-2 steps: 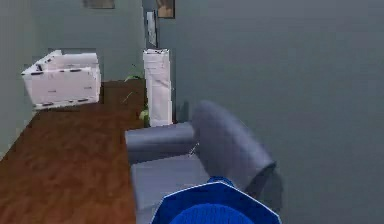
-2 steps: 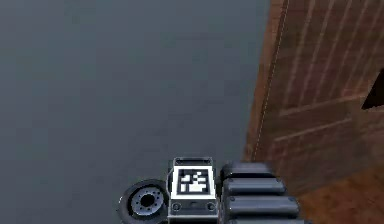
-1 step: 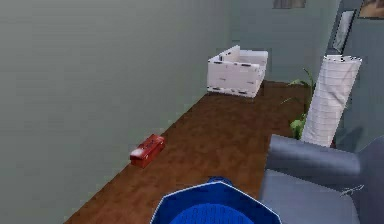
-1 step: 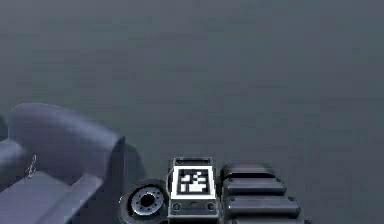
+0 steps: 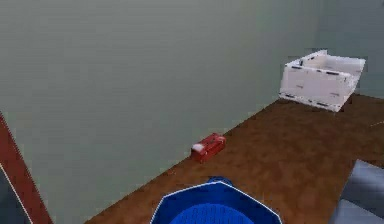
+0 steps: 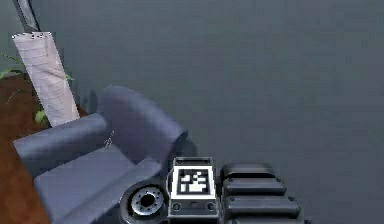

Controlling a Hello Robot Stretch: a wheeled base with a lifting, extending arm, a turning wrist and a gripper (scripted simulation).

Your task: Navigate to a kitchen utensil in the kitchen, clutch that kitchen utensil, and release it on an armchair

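Note:
A blue-grey armchair [image 6: 95,160] with a rounded back and arm stands at the arm side view's left; its corner [image 5: 362,195] also shows at the forward view's bottom right. At the bottom edge sits the arm's dark ribbed bar [image 6: 255,195] with a white marked square [image 6: 193,182]. Left of the square, the arm's round dark wrist joint shows in front of the armchair. The gripper is hard to make out, so I cannot tell whether it holds anything.
A grey-green wall runs along the forward view's left over a brown wood floor. By that wall lies a small red box [image 5: 208,147]. A white open crate [image 5: 322,80] stands far right, a blue round tub [image 5: 215,205] at the bottom edge. A white-wrapped pole [image 6: 45,75] with green leaves rises behind the armchair.

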